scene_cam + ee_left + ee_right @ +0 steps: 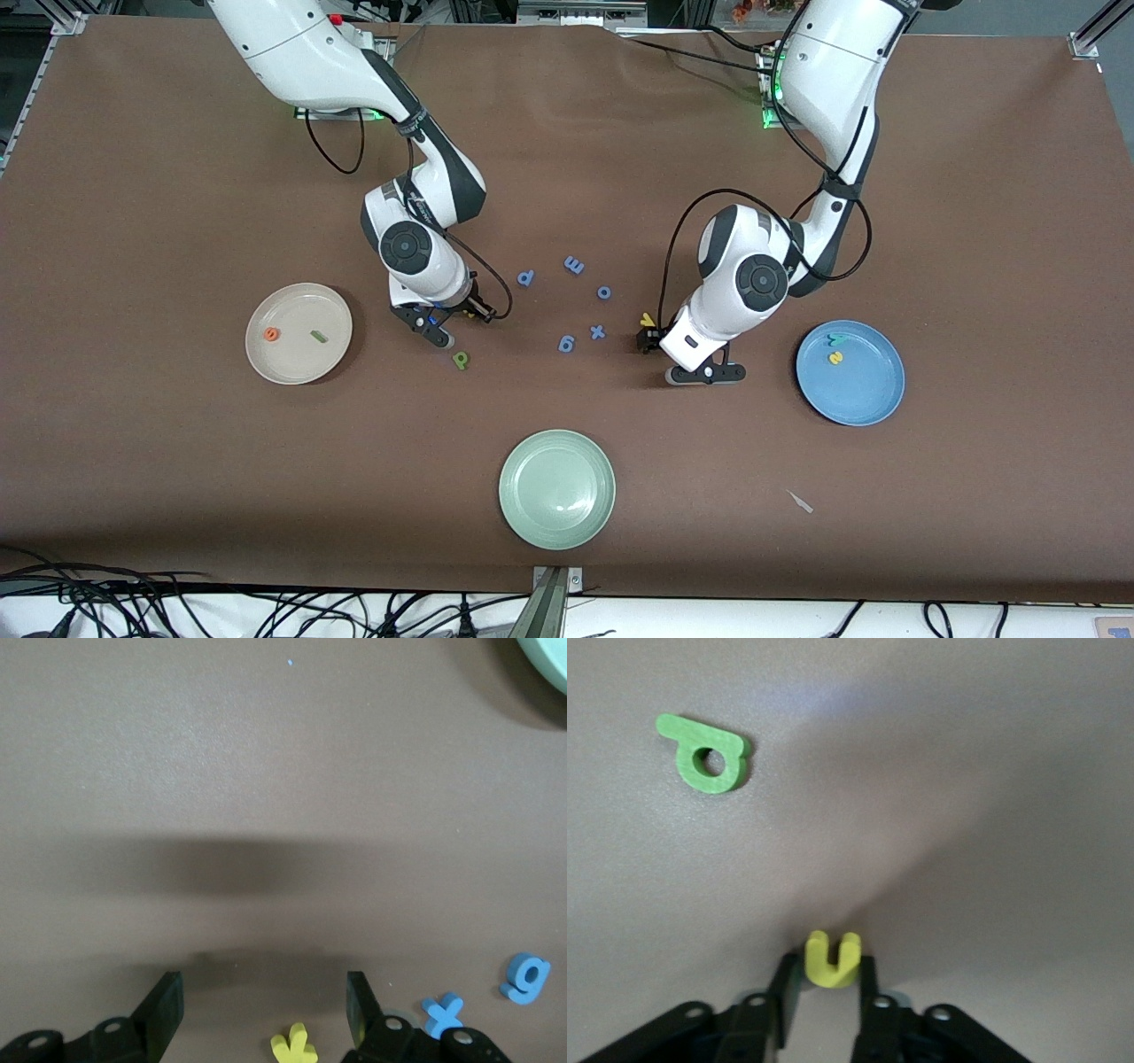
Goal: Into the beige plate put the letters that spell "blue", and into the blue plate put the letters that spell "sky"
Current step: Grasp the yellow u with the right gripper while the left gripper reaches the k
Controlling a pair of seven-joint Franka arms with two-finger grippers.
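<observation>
My right gripper is shut on the yellow u, low over the table beside the green b; seen from the front, that gripper sits just above the b and hides the u. The beige plate holds the orange e and the dark-green l. My left gripper is open and low over the yellow k, which lies on the table between its fingers. From the front the k shows at that gripper. The blue plate holds the teal y and yellow s.
A pale green plate sits nearest the front camera, mid-table. Periwinkle letters lie between the arms: p, m, o, x, g. The x and g lie close to my left gripper.
</observation>
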